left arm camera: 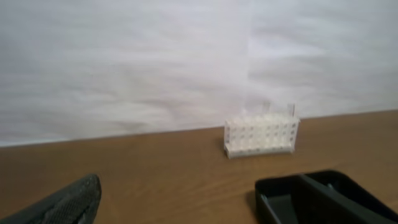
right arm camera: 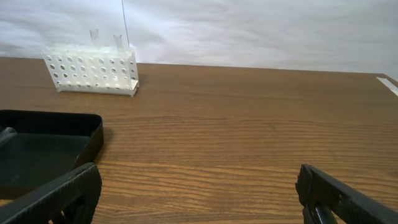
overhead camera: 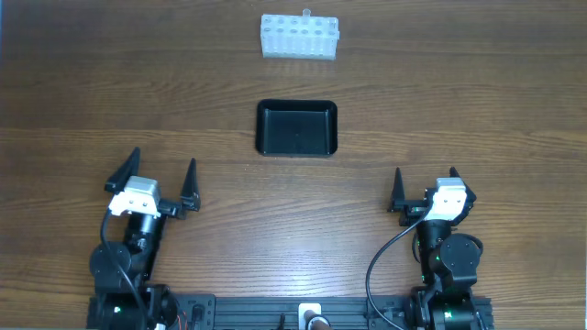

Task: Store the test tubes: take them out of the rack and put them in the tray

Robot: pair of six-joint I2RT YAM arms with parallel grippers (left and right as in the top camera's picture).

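- Closest in, the left gripper (overhead camera: 163,161) and the right gripper (overhead camera: 425,174) sit well above the near part of the table, each by its own base. Both have their dark fingers spread wide with nothing between them.
- The test tubes (right arm camera: 94,35) in the rack are well away from either gripper, at the far side of the table. I can make out two clear ones standing upright in the rack, both in its right half, their open tops poking above its top edge.
- The rack (overhead camera: 300,37) is a pale, translucent block with rows of round holes. It stands squarely on the wood, lengthwise across the table. Whether any other holes are filled, I cannot tell.
- The tray (overhead camera: 260,128) is a black, shallow rectangle with rounded corners, set just in front of the rack and apart from it, roughly midway between the two arms. On its glossy floor lies a clear tube.
- Everything rests on a brown wood-grain table (overhead camera: 477,101), with a white wall behind the rack.
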